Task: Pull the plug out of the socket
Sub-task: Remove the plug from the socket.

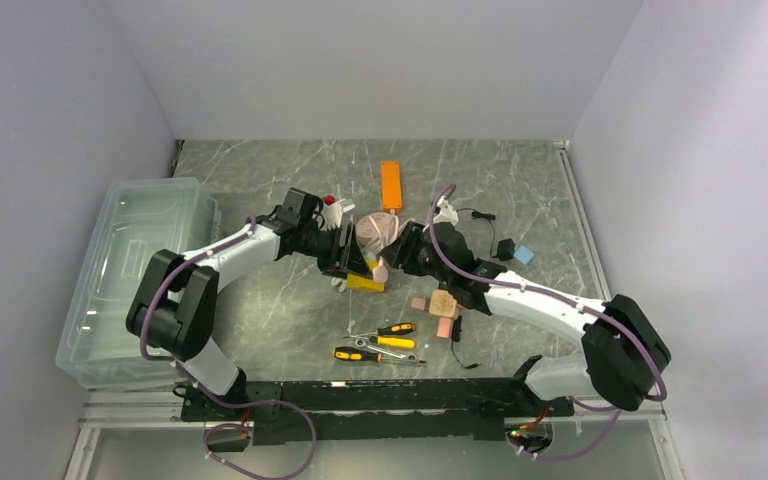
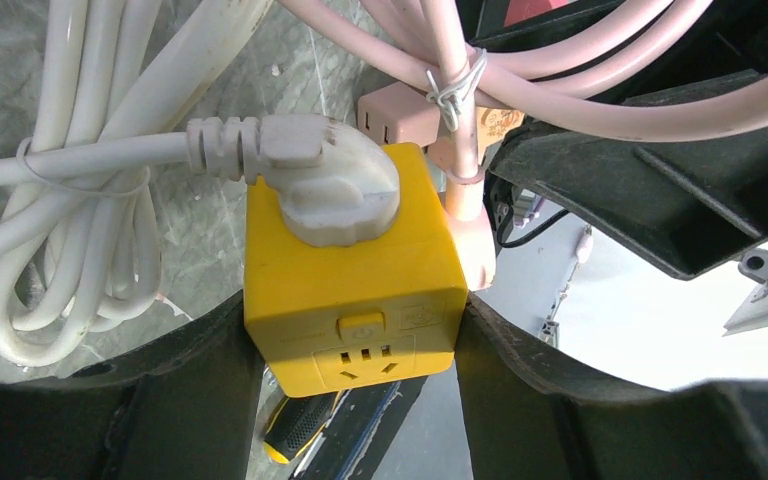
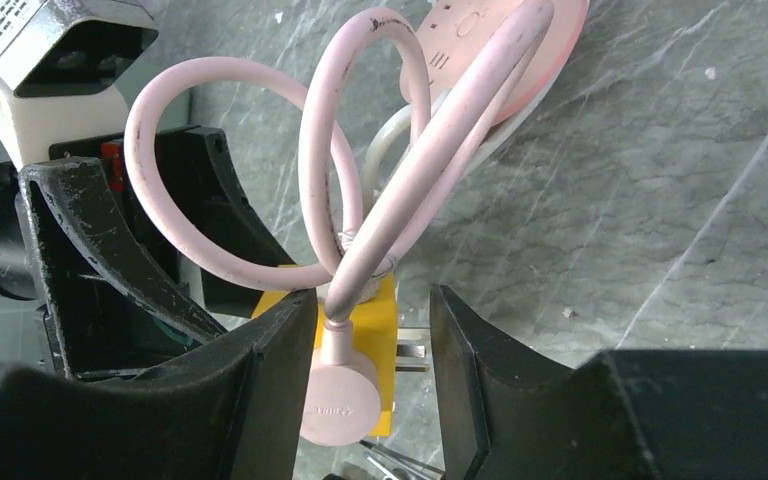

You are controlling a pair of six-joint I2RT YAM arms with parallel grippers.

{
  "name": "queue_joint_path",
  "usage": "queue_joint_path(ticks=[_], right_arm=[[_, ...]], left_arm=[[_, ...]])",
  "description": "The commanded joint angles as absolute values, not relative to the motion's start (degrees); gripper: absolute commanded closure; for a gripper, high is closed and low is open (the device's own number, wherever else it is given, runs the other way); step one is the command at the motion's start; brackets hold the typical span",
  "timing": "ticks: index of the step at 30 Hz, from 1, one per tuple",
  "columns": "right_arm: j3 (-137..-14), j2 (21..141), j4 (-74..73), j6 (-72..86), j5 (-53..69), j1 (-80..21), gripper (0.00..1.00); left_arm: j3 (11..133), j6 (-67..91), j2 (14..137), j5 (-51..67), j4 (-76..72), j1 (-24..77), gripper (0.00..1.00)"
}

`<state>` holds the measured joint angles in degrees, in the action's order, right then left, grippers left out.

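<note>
Left arm [image 1: 230, 250] and right arm [image 1: 540, 295] stretch inward, wrists facing. Left end effector [image 2: 352, 340] pinches the yellow socket [image 2: 360, 270]; right end effector [image 3: 372, 360] stands spread, the pink plug [image 3: 338, 402] between its fingers [image 3: 500, 400].

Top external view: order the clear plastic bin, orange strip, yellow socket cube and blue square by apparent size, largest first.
1. clear plastic bin
2. orange strip
3. yellow socket cube
4. blue square. Only part of the cube shows, but it looks bigger than the square.

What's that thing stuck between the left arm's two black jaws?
The yellow socket cube sits there, pinched on both sides by the jaws. The left wrist view shows it best.
</note>
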<state>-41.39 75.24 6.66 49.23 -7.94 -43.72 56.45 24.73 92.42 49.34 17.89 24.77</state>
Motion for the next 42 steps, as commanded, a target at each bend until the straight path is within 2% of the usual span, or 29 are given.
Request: queue_joint_path(ticks=[1, 8, 19, 22, 25, 42], right_arm=[[-40.5, 73.9, 13.0, 50.6, -3.8, -42.8, 0.51], [-40.9, 77.6, 17.0, 52.6, -0.6, -42.8, 0.56], [-41.2, 80.2, 18.7, 55.7, -0.3, -42.4, 0.68], [-40.6, 80.3, 19.8, 56.6, 1.2, -42.5, 0.79], [-40.3, 79.7, 20.5, 56.4, 1.0, -42.5, 1.00], [-41.5, 74.9, 18.3, 54.3, 0.2, -42.5, 1.00]], left_arm=[[56.5, 25.0, 91.4, 56.0, 13.9, 24.9, 1.00], [55.9, 25.7, 91.2, 58.1, 11.7, 24.9, 1.00], [56.2, 24.7, 90.3, 57.6, 12.4, 24.9, 1.00], [56.7, 24.1, 90.1, 55.7, 14.1, 24.9, 1.00], [57.9, 22.5, 90.8, 50.3, 19.2, 24.4, 1.00], [57.0, 25.6, 92.4, 51.2, 18.5, 20.4, 1.00]])
